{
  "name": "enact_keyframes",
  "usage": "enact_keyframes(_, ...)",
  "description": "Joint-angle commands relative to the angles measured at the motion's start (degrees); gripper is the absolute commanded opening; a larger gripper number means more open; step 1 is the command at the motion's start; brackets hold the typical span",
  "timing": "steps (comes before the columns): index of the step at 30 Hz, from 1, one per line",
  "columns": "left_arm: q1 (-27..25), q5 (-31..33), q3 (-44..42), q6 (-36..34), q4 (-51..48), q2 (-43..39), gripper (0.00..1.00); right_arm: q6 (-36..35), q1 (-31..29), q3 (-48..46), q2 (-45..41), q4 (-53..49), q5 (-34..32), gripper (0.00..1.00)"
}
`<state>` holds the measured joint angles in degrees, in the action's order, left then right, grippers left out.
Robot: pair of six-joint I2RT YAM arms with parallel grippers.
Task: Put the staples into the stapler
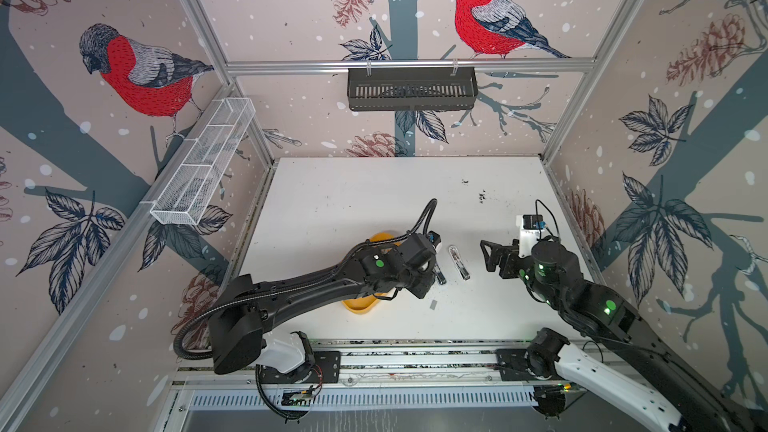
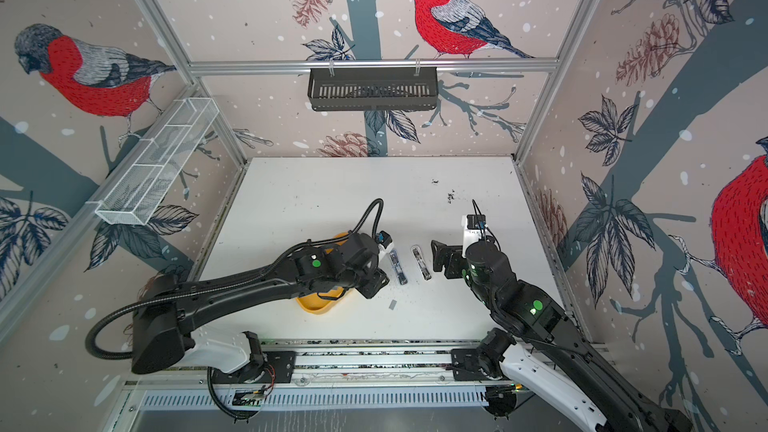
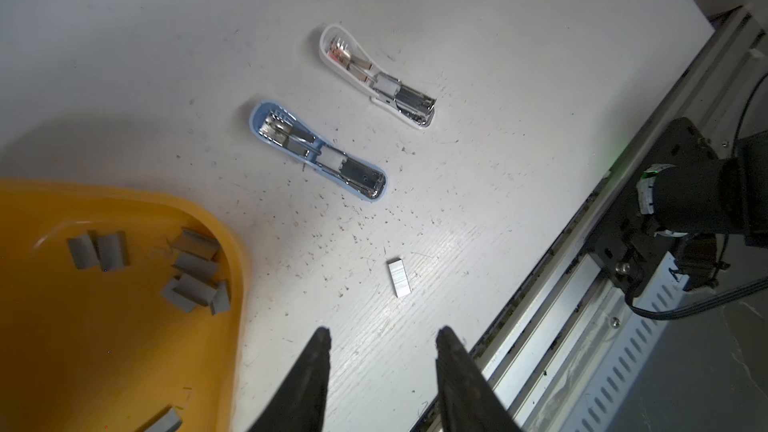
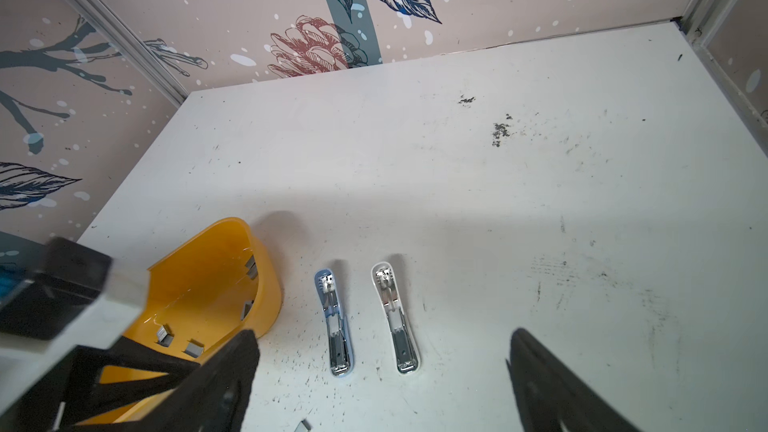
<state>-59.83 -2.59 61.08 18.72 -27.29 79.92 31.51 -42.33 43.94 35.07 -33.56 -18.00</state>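
left end effector [image 3: 384, 336] and right end effector [image 4: 384, 336], both spread and empty, hover as one staples strip [image 3: 399, 277] lies on the table [image 3: 498, 160] near the opened blue stapler [image 3: 320, 153], its pickup seemingly pending, needing a fine pinch.

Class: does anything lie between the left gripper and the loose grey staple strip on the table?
Nothing visible does: only bare white table separates the open left gripper from the loose grey metal staple strip.
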Motion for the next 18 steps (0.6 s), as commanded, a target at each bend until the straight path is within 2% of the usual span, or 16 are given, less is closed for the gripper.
enact_keyframes(1, 4.61, -8.35, 0.63, -9.73, 1.88, -2.63, 0.48, 3.17, -0.12, -0.36, 0.98, -0.27, -0.23, 0.95)
enact_keyframes(5, 11.84, -20.45, 1.95, -18.04, 3.01, -5.43, 0.62, 7.55, -0.3, -2.54, 1.38, -0.85, 0.31, 0.88)
enact_keyframes(9, 14.5, -23.43, 4.48, -28.89, -0.22, -7.3, 0.78, 13.33, -1.46, -5.92, 1.4, -0.14, 1.18, 0.83)
enact_keyframes(10, 14.94, -23.77, 5.19, -30.79, -1.15, -7.56, 0.83, 14.99, -2.06, -6.88, 1.66, 0.33, 1.58, 0.82)
enact_keyframes(12, 15.88, -28.27, 6.01, -35.15, -3.38, -7.69, 0.97, 19.2, -3.6, -8.88, 2.08, 0.88, 0.98, 0.79)
enact_keyframes(15, 16.75, -32.96, 6.36, -41.89, -6.36, -7.3, 0.99, 24.53, -6.97, -12.42, 2.91, 3.57, 1.0, 0.76)
enact_keyframes(18, 17.03, -34.34, 4.66, -45.04, -5.45, -8.01, 0.99, 28.39, -10.26, -14.33, 4.53, 5.18, -0.04, 0.75)
